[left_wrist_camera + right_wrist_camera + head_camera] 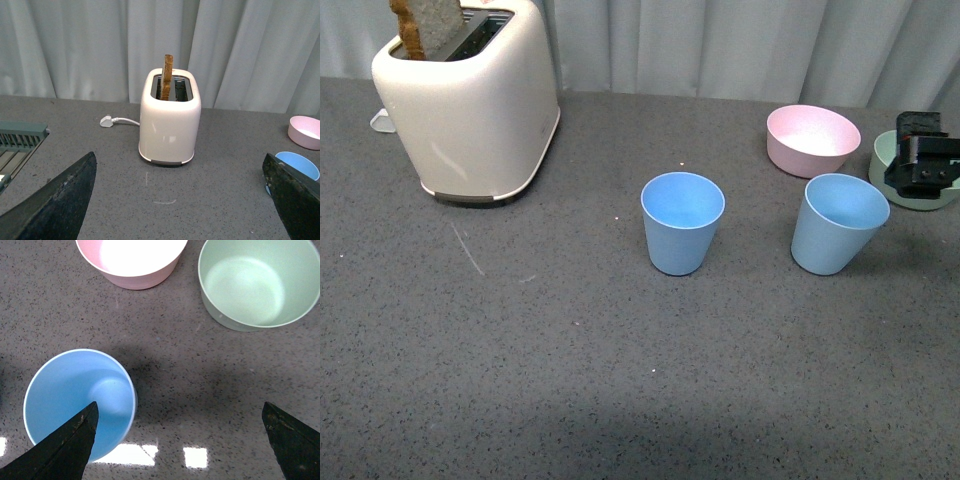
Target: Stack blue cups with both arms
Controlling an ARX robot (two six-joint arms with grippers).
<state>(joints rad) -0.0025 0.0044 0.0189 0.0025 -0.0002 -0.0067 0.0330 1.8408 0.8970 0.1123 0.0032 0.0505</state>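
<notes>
Beneath the right gripper [179,407], one blue cup [75,405] stands upright with its rim under one finger [70,450], not between the pair. The fingers are spread wide and grip nothing, though whether that finger touches the rim I cannot tell. The other blue cup [682,222] stands well apart, so no stacking is done; both grasps and the nesting remain. The left gripper [180,165] is likewise spread and empty, a cup in view far beyond one finger.

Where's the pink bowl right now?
In the front view, the pink bowl sits at the back right of the table, beside the green bowl and just behind the right-hand blue cup.
</notes>
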